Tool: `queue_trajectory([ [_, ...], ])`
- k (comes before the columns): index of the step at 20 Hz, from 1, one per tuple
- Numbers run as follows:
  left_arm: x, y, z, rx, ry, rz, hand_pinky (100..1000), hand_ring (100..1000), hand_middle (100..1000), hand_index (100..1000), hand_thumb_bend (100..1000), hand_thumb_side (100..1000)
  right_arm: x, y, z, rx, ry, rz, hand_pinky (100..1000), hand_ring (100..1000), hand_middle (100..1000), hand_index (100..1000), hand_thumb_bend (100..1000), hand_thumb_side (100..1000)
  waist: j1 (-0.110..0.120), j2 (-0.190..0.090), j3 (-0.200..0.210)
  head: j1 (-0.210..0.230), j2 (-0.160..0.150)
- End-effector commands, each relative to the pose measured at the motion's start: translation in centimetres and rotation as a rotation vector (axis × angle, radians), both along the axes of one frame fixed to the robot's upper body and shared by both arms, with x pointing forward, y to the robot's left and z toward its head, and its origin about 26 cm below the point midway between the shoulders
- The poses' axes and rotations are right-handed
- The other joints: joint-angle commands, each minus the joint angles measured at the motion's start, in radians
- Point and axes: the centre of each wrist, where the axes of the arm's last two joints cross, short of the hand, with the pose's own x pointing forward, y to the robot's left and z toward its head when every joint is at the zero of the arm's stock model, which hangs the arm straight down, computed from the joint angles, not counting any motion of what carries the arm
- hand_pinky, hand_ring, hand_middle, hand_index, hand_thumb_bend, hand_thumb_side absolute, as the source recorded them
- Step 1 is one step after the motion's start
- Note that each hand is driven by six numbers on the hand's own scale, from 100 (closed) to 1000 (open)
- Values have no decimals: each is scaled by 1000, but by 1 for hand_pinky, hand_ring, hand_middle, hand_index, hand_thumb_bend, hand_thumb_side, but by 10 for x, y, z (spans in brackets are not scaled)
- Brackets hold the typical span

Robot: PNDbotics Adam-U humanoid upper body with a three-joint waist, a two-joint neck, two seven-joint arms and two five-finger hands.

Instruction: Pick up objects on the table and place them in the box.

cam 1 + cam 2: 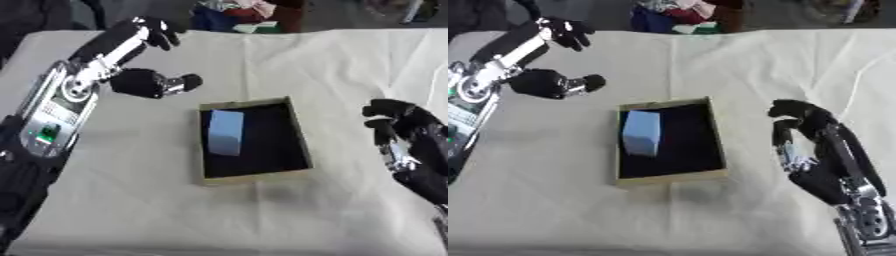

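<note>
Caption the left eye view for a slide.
Pale blue block lies inside the box on the cloth-covered table; both hands, left and right, hold nothing.

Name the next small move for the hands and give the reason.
Probably draw the left hand back from above the table: it is open and holds nothing, the pale blue block already lies inside the box, and no other object shows on the cloth. The right hand rests idle.
</note>
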Motion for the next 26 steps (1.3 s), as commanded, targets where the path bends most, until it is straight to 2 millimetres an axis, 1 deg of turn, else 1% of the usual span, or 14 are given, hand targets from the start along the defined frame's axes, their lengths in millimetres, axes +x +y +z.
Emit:
queue_trajectory([
  [1, -7, 11, 10, -87, -65, 49, 783, 710, 681, 880, 603, 656, 0, -2, 5, -4, -23, -12, 730, 812, 662, 818, 100, 519, -3, -15, 5, 1, -2],
  [7, -11, 26, -9, -198, -43, 94, 782, 712, 683, 877, 600, 653, 0, -2, 5, -2, -22, -16, 730, 811, 661, 824, 100, 516, -3, -15, 8, -3, 0],
  [11, -12, 32, -18, -233, -32, 113, 784, 715, 687, 879, 600, 644, 0, -3, 6, -1, -24, -19, 730, 811, 660, 825, 100, 510, -2, -15, 14, -4, 2],
  [18, -12, 36, -30, -252, -13, 137, 783, 716, 688, 879, 596, 653, 0, -3, 6, -5, -23, -19, 729, 811, 660, 826, 100, 506, -1, -15, 14, -6, 2],
  [26, -12, 35, -35, -251, -1, 144, 785, 718, 691, 880, 597, 655, 0, -3, 7, -6, -26, -18, 729, 811, 660, 826, 100, 498, -1, -12, 17, -7, 2],
])
